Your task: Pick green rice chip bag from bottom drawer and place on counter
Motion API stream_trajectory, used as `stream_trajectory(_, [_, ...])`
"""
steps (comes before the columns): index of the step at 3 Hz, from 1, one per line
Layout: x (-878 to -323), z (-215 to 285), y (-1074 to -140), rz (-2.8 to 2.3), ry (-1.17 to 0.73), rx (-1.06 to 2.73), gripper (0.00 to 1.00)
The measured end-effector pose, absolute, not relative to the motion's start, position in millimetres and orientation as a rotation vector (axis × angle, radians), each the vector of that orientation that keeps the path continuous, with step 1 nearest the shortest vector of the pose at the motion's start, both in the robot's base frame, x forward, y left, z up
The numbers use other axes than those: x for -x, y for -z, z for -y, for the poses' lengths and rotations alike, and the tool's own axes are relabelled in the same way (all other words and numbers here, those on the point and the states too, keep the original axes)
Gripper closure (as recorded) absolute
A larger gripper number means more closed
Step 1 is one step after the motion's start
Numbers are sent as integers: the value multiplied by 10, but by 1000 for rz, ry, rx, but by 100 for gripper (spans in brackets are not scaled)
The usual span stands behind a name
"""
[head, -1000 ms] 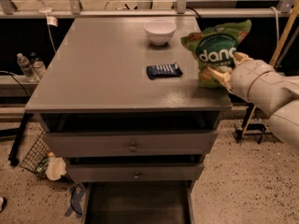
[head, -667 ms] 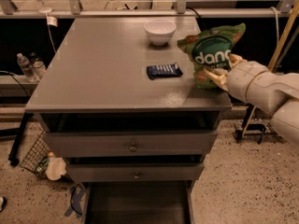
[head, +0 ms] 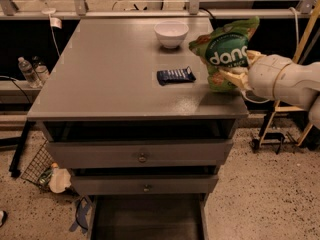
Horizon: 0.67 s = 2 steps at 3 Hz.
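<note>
The green rice chip bag [head: 225, 54] with white "dang" lettering stands upright over the right edge of the grey counter [head: 110, 79]. My gripper [head: 239, 69] comes in from the right on a white arm and is shut on the bag's right side; one pale finger [head: 231, 76] shows below the lettering. The bag's bottom is at or just above the counter; I cannot tell whether it touches. The bottom drawer [head: 148, 219] is pulled out at the frame's lower edge, its dark floor bare where visible.
A small dark blue wrapper [head: 175, 75] lies mid-counter, left of the bag. A white bowl [head: 171, 33] stands at the back. Two upper drawers with round knobs [head: 142, 157] are slightly open. Water bottles [head: 30, 70] and a wire basket [head: 35, 166] are on the left.
The gripper and the bag have moved a little to the left and inward over the counter's right edge. The wrapper and the bowl have not moved.
</note>
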State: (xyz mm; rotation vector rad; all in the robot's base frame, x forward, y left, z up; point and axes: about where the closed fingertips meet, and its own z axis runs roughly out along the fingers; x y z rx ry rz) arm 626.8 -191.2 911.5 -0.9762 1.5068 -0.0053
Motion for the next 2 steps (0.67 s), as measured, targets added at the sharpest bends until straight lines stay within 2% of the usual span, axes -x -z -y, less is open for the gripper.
stream_trajectory(2, [-6308, 1957, -9173, -1579, -110, 941, 100])
